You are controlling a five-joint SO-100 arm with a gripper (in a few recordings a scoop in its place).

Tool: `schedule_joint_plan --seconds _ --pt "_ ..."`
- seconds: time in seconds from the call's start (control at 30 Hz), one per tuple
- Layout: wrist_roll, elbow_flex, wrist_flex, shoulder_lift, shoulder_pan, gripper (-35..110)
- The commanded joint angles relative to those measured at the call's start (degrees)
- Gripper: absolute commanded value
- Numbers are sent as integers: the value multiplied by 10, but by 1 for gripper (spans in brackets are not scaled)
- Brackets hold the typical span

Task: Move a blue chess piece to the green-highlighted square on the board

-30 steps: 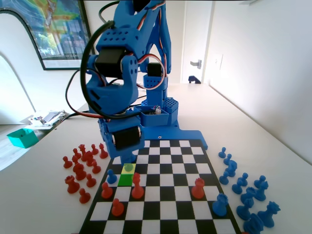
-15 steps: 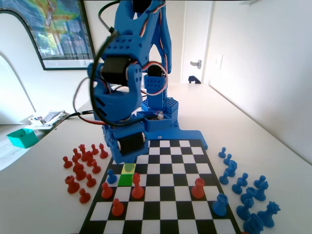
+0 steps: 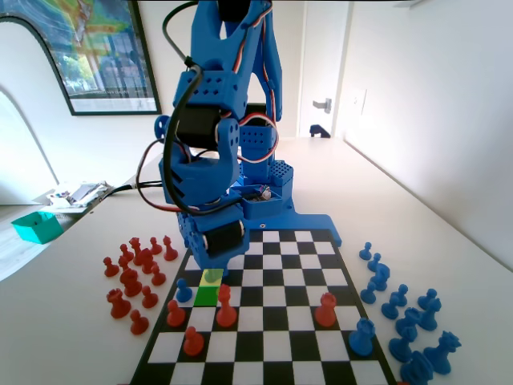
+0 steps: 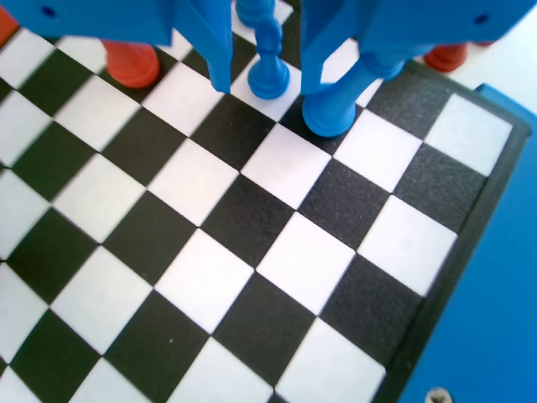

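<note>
In the fixed view the small blue chess piece (image 3: 212, 277), tinted greenish, stands on a pale yellow square directly behind the empty green-highlighted square (image 3: 206, 297) of the board (image 3: 268, 278). My gripper (image 3: 213, 265) hangs just above it. In the wrist view this pawn (image 4: 268, 77) stands between my gripper's (image 4: 266, 86) two jaws. They are open and touch nothing. The picture's top edge cuts off the pawn's head.
A taller blue piece (image 4: 329, 113) stands right beside my right jaw. A plain blue pawn (image 3: 183, 290) sits left of the green square, with red pieces (image 3: 226, 309) just in front. Spare red pieces (image 3: 132, 277) lie off the board's left, blue ones (image 3: 401, 313) off its right.
The arm has come lower and shifted slightly right, bringing the gripper down over the greenish pawn. No piece has moved.
</note>
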Motion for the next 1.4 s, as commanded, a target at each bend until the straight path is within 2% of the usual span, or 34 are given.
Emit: schedule_joint_plan --seconds 0.0,0.63,1.03,1.37 --pt "-11 -2 2 12 11 9" --pt "-25 -18 -1 8 16 1" --pt "-5 -139 99 -11 4 1" --pt "-3 -183 95 -60 3 1"
